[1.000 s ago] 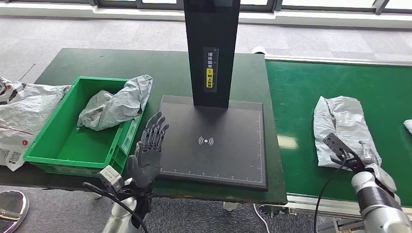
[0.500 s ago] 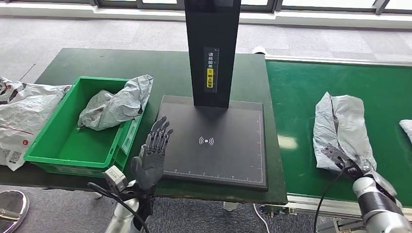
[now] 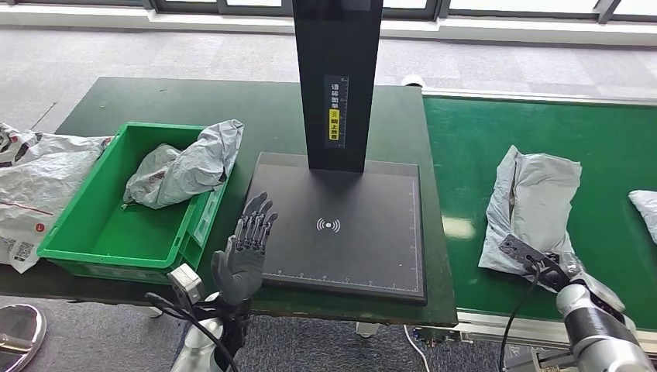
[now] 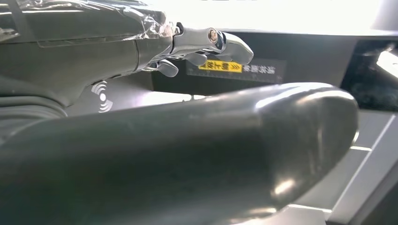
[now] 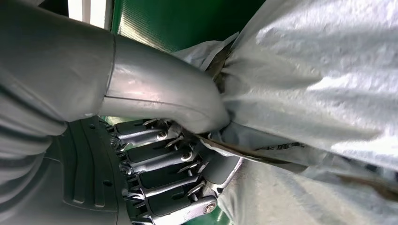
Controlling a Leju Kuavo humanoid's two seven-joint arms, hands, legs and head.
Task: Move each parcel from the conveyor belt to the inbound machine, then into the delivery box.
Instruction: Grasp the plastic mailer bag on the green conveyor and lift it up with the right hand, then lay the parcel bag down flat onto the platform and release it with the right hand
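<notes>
A grey plastic parcel (image 3: 531, 205) lies on the green conveyor belt (image 3: 465, 155). My right hand (image 3: 559, 267) grips its near end; in the right wrist view the thumb and fingers (image 5: 178, 154) pinch the parcel's bunched edge (image 5: 300, 93). The inbound machine is a black flat scan plate (image 3: 349, 232) with a black post (image 3: 337, 77). My left hand (image 3: 242, 252) stands upright and open at the plate's near left corner, holding nothing; its fingers (image 4: 211, 42) are spread. The green delivery box (image 3: 93, 232) sits left of the plate with a grey parcel (image 3: 186, 167) in it.
Another white parcel (image 3: 644, 208) shows at the belt's right edge. A large white bag (image 3: 31, 186) lies left of the green box. The dark green table (image 3: 194, 97) carries box and machine; beyond it is grey floor.
The parcel on the belt has been turned and dragged leftward with my right hand, which has dropped nearer the belt's front edge. My left hand drifted slightly right and lower.
</notes>
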